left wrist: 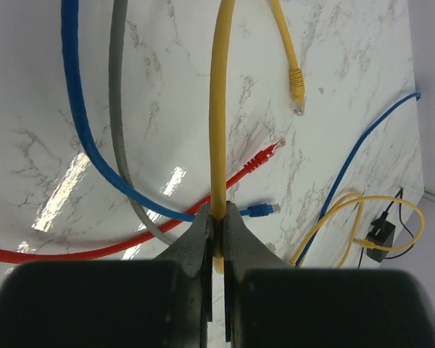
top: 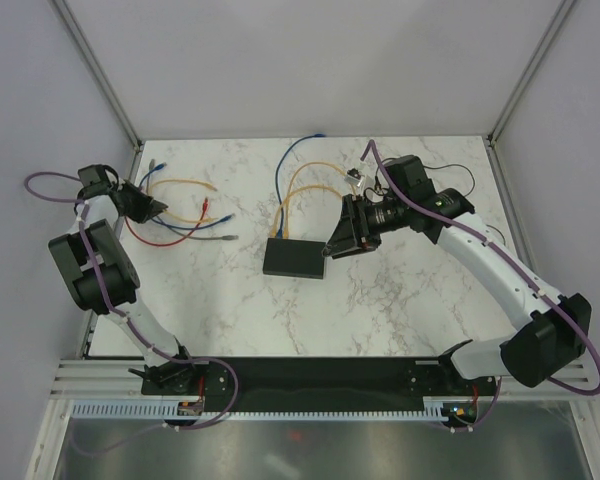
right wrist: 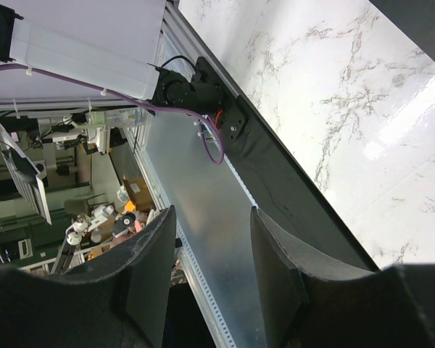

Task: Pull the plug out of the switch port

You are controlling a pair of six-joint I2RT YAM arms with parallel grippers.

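The flat black switch lies mid-table. A blue cable and yellow cables run into its far left edge, where their plugs sit in the ports. My right gripper is open and empty, hovering just off the switch's right end; in its wrist view the gripper faces the table's near edge and the switch is mostly out of view. My left gripper is far left, shut on a loose yellow cable.
Loose red, blue and yellow plugs and a grey cable lie around the left gripper. A small black adapter with a thin cord lies beyond. Aluminium frame posts stand at the table's far corners.
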